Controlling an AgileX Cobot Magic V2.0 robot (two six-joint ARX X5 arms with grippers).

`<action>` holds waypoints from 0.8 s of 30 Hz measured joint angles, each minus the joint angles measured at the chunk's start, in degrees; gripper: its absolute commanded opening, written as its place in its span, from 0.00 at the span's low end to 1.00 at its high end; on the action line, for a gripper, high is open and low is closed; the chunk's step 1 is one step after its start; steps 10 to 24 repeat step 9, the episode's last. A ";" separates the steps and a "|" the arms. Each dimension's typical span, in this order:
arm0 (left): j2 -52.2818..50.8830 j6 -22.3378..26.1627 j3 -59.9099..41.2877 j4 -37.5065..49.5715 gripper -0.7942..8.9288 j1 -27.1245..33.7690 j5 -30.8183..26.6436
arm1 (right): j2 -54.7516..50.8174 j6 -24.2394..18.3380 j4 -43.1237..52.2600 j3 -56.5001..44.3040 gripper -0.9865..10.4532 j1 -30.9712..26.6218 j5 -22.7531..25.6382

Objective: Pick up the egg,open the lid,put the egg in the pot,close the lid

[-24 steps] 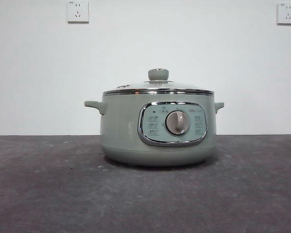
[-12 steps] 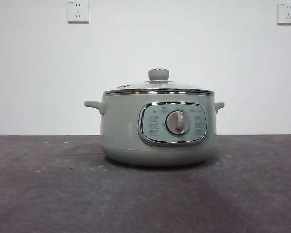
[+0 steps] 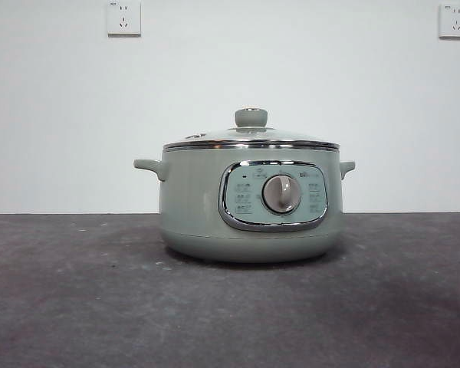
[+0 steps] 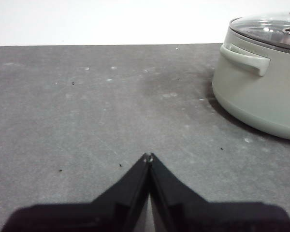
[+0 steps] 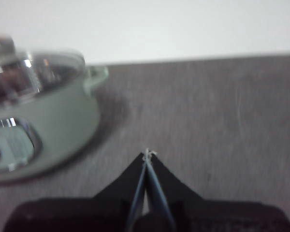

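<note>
Front view, lid on pot; panel writing illegible

Plain white wall behind, with two white sockets up high, one toward the left and one at the far right. Dark grey table, kinda scuffed and speckled, evenly lit.
</note>
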 measured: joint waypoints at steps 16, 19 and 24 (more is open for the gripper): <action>0.04 0.00 0.00 0.02 0.08 0.00 0.00 | -3.06 2.14 1.42 -5.62 0.09 0.00 0.15; 0.04 0.00 0.00 0.02 0.08 0.00 0.00 | -3.06 2.14 1.42 -5.62 0.09 0.00 0.15; 0.04 0.00 0.00 0.02 0.08 0.00 0.00 | -3.06 2.14 1.42 -5.62 0.09 0.00 0.15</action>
